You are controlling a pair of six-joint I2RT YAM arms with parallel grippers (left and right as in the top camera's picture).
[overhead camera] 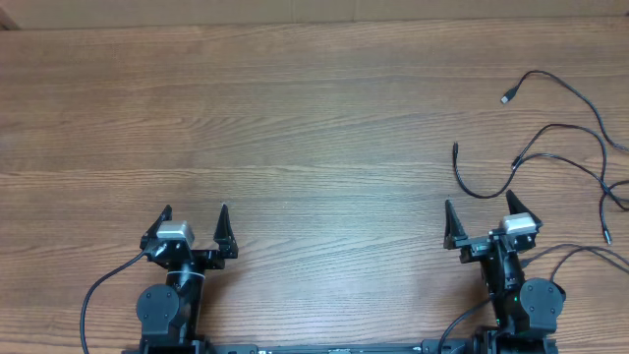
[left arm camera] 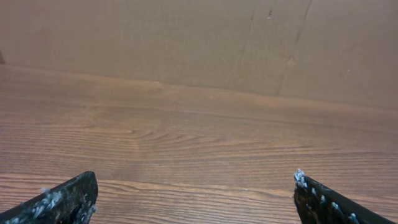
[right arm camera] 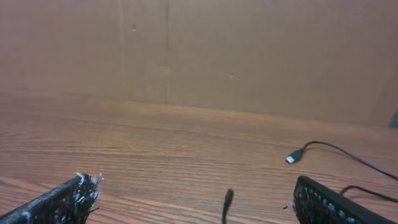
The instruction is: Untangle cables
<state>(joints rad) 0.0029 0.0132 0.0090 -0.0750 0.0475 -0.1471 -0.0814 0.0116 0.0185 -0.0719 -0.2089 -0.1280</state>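
The cables [overhead camera: 565, 126] lie loose on the right side of the table [overhead camera: 295, 118], ahead of the right claw [overhead camera: 480, 201] and off to its right. One curved strand runs close to its outer finger, though I cannot tell whether they touch. Seen from the right wrist, a silver-tipped plug [right arm camera: 295, 157] rests farther off and a black cord end [right arm camera: 227, 202] lies between the spread fingers, with nothing pinched. The left claw [overhead camera: 196, 207] is well apart from the cables, also spread wide. Both arms are raised at the robot's edge, pointing across the table.
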